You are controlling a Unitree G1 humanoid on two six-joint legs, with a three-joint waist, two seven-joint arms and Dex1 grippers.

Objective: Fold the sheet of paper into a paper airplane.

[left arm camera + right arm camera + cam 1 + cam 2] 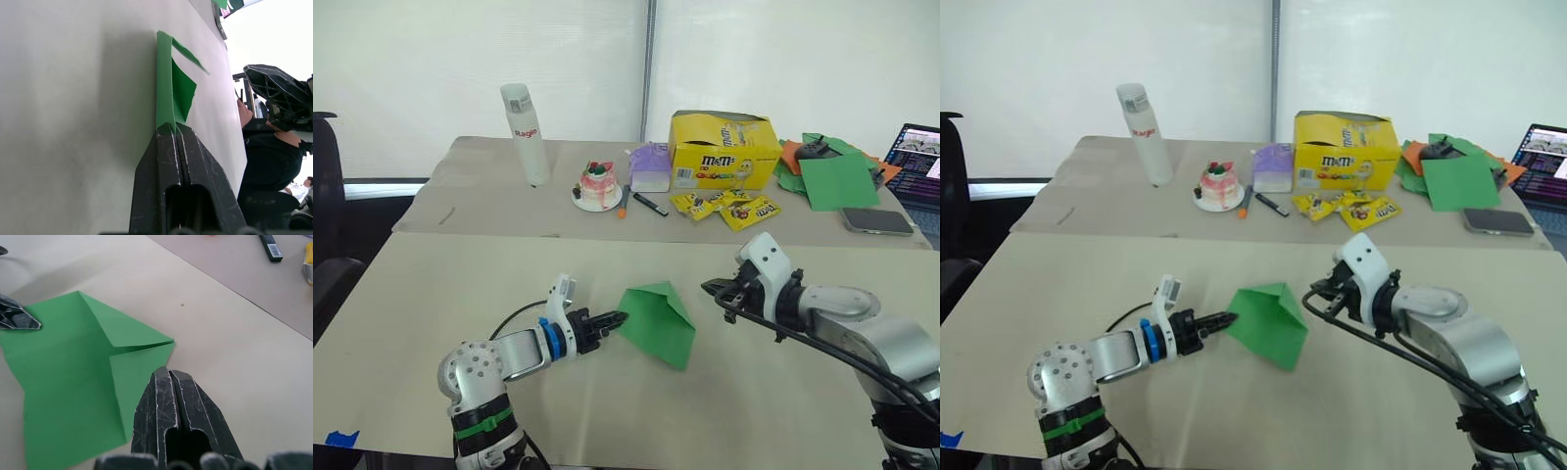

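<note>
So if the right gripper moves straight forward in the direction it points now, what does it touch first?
Most likely the sheet of paper. The right gripper, fingers shut, points toward the robot's left, at the folded flap just ahead of its tips. The left gripper lies beyond, at the paper's far edge. The gripper's height above the paper is unclear.

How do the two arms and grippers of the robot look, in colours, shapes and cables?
Both arms are silver-grey metal with rounded joints. The left arm has a blue ring at the wrist, a green band lower down and a thin black cable. The right arm carries a white block and looped black cables. The left gripper and right gripper have black pointed fingers, scratched pale.
</note>
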